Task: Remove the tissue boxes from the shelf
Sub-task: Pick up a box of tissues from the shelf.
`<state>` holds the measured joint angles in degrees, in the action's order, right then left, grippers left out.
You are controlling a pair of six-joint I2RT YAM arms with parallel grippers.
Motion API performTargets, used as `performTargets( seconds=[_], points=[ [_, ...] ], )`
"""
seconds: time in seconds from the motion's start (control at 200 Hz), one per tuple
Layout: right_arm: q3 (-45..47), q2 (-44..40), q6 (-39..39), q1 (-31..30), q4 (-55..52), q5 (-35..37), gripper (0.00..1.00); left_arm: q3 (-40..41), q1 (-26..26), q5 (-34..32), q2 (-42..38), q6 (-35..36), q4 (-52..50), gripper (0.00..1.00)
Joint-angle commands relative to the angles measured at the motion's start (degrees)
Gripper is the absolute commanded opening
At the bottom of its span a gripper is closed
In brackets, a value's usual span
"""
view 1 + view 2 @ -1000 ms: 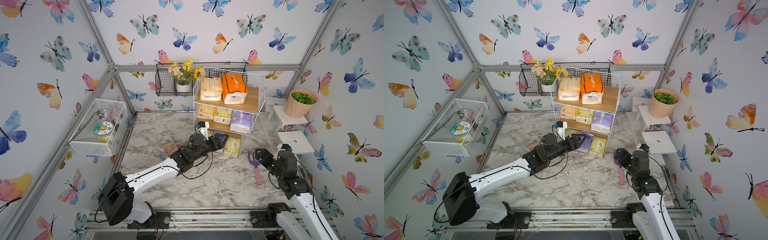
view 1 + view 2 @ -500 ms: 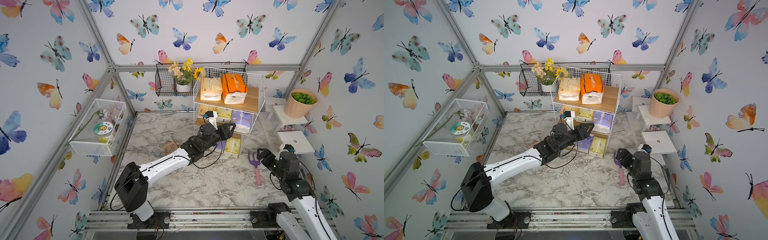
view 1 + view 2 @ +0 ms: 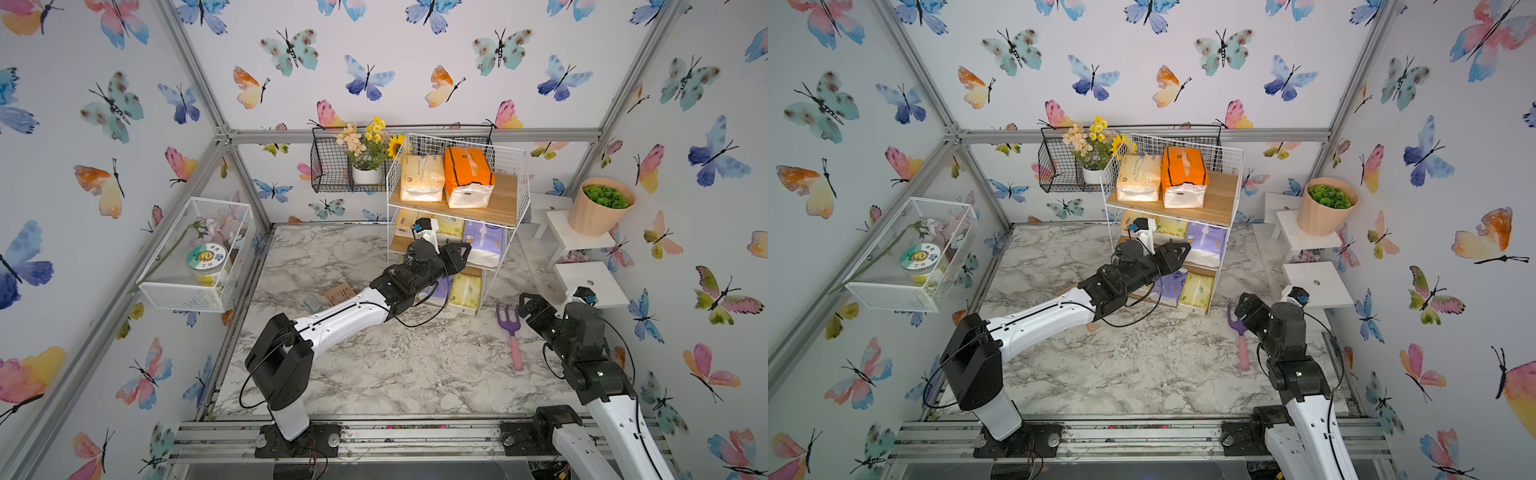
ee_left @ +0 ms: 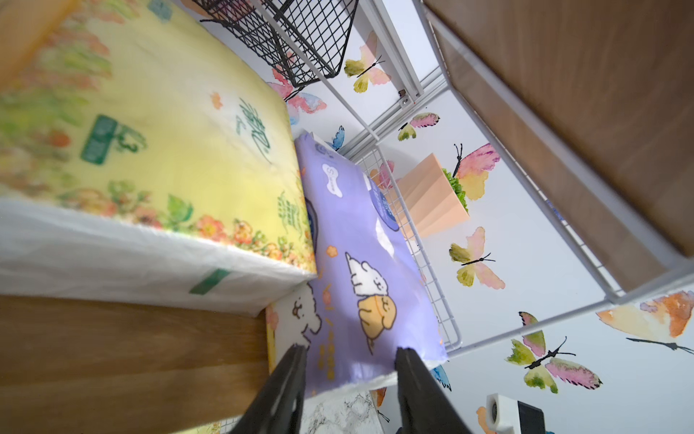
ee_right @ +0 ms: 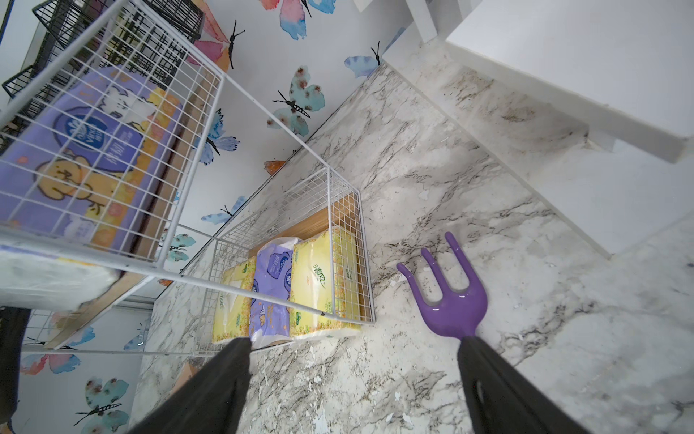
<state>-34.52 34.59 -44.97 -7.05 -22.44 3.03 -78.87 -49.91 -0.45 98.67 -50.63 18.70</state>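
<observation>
Our left gripper just narrowed around the lavender tissue pack between its fingers; grip unclear, extraction seems next; right gripper gapes wide.

Left arm, right arm: white links, black joints, black cables.

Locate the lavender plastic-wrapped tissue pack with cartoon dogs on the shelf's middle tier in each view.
In a top view: lavender tissue pack, middle tier, right end.
In a top view: the pack, same place.
Left wrist: the pack lies between the pale yellow floral pack and the mesh side.
Right wrist: the pack shows behind the mesh side, above the bottom-tier packs.
Shared landmark: the white wire shelf, in all four.
</observation>
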Motion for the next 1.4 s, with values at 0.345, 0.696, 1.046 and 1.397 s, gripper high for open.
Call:
performTargets(
  seconds=[0.345,0.696,1.046,1.397],
  points=[
    [-1.70,-0.35,1.39,0.37,-0.50,0.25,0.90,-2.33,0.73,-0.74,2.01,-1.07,3.19,0.19],
    [-9.98,4.71,-0.27,0.37,-3.29,-5.83,0.89,-1.05,0.76,-0.04,0.21,-1.30,2.66,0.00],
    [-16.54,9.97,-5.23,0.37,-2.70,-12.91,0.89,4.82,0.77,1.39,-6.19,-5.33,2.61,0.00],
    [-14.33,16.17,-18.09,0.37,14.12,-32.00,0.98,9.73,0.72,0.81,-11.22,-7.47,1.96,0.00]
  ],
)
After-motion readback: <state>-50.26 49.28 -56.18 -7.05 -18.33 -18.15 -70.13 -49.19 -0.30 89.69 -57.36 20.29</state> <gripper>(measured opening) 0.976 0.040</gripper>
